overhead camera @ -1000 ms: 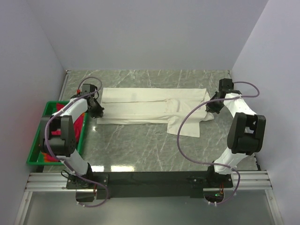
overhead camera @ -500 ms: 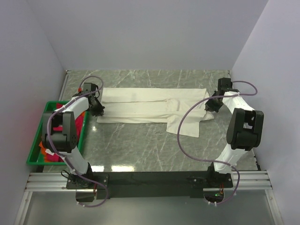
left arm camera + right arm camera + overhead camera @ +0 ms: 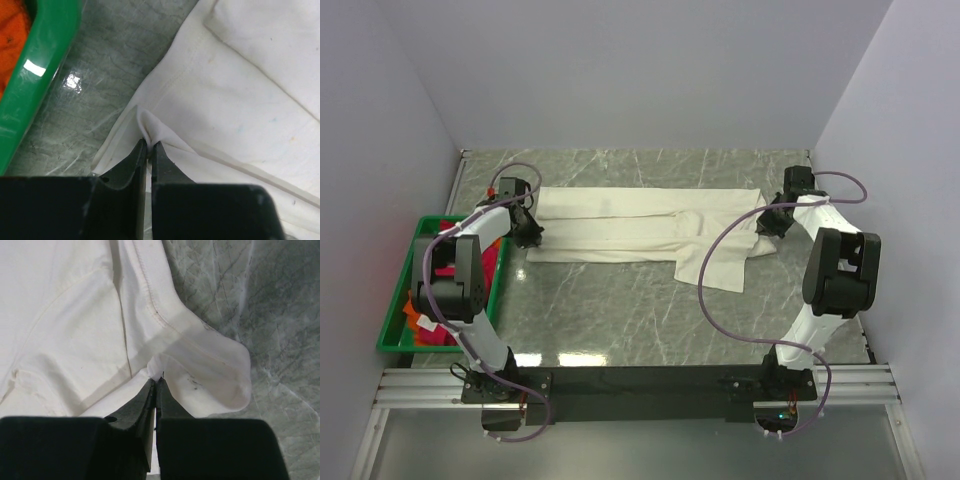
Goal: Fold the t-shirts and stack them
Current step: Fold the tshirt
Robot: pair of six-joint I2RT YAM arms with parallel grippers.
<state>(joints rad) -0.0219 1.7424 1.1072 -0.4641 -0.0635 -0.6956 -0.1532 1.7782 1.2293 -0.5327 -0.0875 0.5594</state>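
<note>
The step in hand looks like a lengthwise fold of the cream shirt (image 3: pixel 640 230). It lies drawn out in a long band across the far part of the table (image 3: pixel 620 320), with one panel hanging toward the near side, and each arm has one end of it.

The left gripper (image 3: pixel 149 145) has its fingers almost together, with a small ridge of the shirt's edge nipped between the tips. The cloth spreads ahead of them and to their right. Bare table lies just to their left, and the green crate (image 3: pixel 45 75), holding an orange shirt (image 3: pixel 12 35), sits farther left, apart from the cream cloth.

The right gripper (image 3: pixel 156 382) is just as narrow, its tips closed on a thin layer of the same shirt. A rounded lobe with a stitched hem bulges ahead and to the right of them, and the body of the shirt spreads ahead and to the left.

Both arms reach to the far side with elbows raised and wrists tipped down, so the fingers meet the cloth low, at the table.

The next move probably calls for opening both grippers to let go of the two ends. Both holds are thin, so a quick or lopsided pull could slip the cloth free.
</note>
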